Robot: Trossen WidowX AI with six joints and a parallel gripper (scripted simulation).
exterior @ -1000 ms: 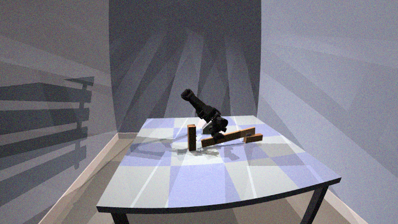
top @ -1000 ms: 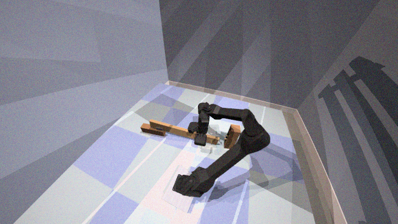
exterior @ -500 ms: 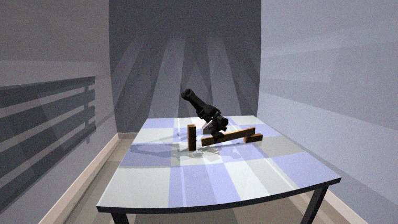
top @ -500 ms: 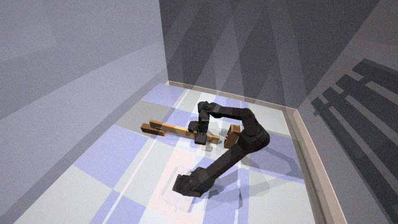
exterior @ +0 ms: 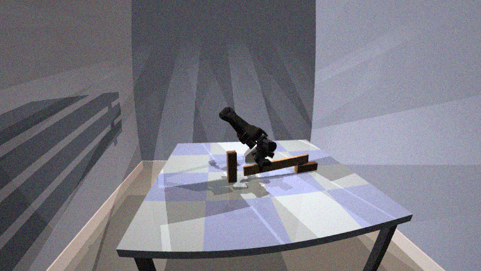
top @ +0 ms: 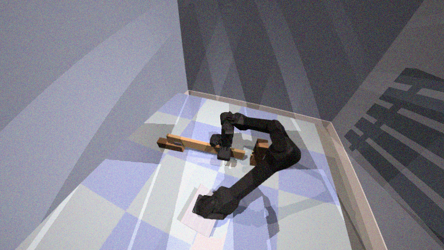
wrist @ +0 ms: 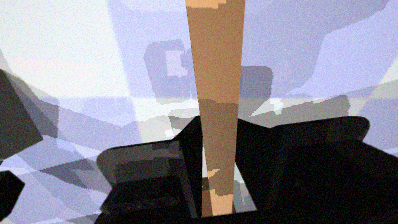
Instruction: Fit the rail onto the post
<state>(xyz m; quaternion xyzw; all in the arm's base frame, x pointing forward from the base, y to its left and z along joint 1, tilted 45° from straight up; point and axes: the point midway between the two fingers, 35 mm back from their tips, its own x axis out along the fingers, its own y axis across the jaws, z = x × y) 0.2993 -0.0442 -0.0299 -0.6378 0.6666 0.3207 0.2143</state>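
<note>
On the worktop (exterior: 188, 228): a wooden rail, a short post, a low footboard block and one dark arm, all grouped toward the far half in the exterior view.

Rail (exterior: 286, 162): long and tan; its far end rests on the footboard block, its near end sits lower, so it slopes down toward the post.

Rail end and post: in the exterior view a narrow gap shows between them, so they are apart and not yet touching.

Post (exterior: 231, 166): upright, just beside the rail's near end; in the top view the arm's elbow covers much of it (top: 260, 149).

Pegs and holes: too small and too shaded to make out in any view.

Footboard block (top: 170, 145): low, at the rail's far end; the bracket shows only as a small dark patch and its detail cannot be read.

Gripper (top: 224, 153): set across the rail near its post end, closed on the rail.

Fingers: dark blocks pressed to both sides of the rail (wrist: 216, 100) in the wrist view; their tips show mid-picture, and the gripper's body is cut off by the lower edge.

Wrist view: the rail runs up out of the top edge, so neither end shows there.

Arm base (top: 214, 206): on a pale plate near the worktop's front in the top view.
</note>
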